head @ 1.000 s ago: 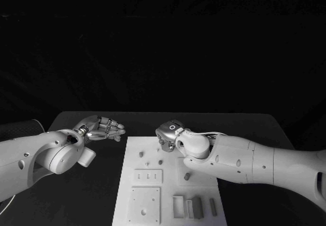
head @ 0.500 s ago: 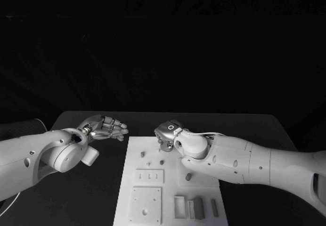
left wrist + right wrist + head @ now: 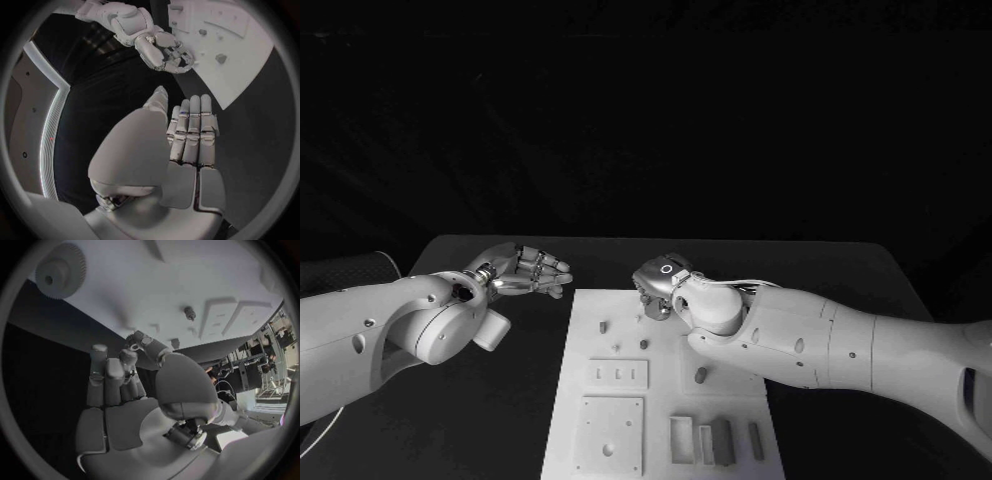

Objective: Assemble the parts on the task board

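Note:
The white task board lies in the middle of the table. Small grey pegs stand on it. My right hand hovers over the board's far edge, fingers curled downward. In the right wrist view its thumb and a finger meet on what looks like a small toothed part, above the board with a gear and a peg. My left hand hangs left of the board, fingers apart, holding nothing.
Two flat square plates and several upright bars occupy the board's near half. Black table surrounds the board on both sides. The left wrist view shows the right hand at the board's edge.
The right hand's fingers reached down toward the board half a second ago and are now drawn back up slightly. The left hand has stayed still.

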{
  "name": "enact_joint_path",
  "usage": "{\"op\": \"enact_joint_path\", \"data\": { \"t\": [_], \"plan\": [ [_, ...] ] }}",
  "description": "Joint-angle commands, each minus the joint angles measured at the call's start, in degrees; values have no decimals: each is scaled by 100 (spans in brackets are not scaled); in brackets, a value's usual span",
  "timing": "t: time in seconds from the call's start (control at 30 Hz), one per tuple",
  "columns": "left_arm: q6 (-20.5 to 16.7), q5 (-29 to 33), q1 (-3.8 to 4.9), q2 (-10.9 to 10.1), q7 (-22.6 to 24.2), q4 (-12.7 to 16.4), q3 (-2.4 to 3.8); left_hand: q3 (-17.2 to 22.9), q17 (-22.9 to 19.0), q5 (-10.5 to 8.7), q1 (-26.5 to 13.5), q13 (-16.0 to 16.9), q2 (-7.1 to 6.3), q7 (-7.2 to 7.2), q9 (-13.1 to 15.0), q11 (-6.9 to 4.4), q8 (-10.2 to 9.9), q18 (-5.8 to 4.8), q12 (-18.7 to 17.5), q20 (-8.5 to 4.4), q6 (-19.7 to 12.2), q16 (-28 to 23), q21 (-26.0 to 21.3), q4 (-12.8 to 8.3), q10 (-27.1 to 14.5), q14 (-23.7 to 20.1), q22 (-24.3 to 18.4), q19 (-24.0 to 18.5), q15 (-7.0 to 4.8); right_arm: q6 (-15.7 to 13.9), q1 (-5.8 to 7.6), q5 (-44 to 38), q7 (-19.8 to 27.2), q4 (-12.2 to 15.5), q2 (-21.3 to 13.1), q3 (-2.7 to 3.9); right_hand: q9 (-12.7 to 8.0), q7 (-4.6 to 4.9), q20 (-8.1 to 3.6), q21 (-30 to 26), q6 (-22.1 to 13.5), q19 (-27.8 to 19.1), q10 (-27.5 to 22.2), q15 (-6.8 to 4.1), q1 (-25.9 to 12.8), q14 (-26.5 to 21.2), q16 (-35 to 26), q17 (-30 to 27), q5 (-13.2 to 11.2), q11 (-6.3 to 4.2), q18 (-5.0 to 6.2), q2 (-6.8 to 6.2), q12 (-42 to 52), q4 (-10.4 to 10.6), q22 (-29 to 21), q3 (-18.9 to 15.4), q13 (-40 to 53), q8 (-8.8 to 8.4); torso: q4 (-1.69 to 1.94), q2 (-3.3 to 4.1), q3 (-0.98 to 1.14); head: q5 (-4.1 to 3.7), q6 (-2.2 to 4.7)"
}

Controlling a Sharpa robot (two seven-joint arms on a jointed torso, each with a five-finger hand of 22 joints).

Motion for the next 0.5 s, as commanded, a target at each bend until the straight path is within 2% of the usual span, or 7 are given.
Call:
{"op": "enact_joint_path", "data": {
  "t": [0.03, 0.3, 0.5],
  "plan": [
    [36, -36, 13, -4, 63, 11, 3, 46, 6, 0, 31, 8, -23, -20, 9, 17, -14, 95, -34, -45, -4, -26, -27, -3, 26, 42, 9, 13, -3, 142, -3, -94, 60, -15, 13, 1, 11, -114, -58, 39, 703, -1, -94, -99, 27, -69, 30, 3, 3, -73, 160, -21, 36, 0, 110, 21, -10, 12, 2, 1, 4, 22, -17],
    [12, -40, 13, -25, 60, 12, 3, 46, 9, 0, 29, 9, -24, -20, 10, 18, -14, 95, -36, -45, -4, -29, -28, -3, 26, 43, 10, 13, -3, 168, -5, -69, 75, -43, 31, 0, 13, -114, -59, 39, 701, 0, -94, -99, 24, -67, 30, 3, 3, -73, 160, -22, 35, 1, 110, 23, -17, 10, -11, 6, 8, 49, -16],
    [9, -45, 13, -31, 64, 29, 3, 47, 11, 0, 31, 9, -25, -20, 10, 17, -14, 95, -37, -46, -4, -30, -28, -5, 26, 43, 10, 14, -3, 171, -5, -34, 88, -33, 25, 0, 15, -113, -59, 39, 700, 0, -93, -99, 21, -67, 29, 3, 3, -73, 160, -21, 34, 3, 109, 24, -23, 8, -5, 5, -4, 59, -28]
  ]
}}
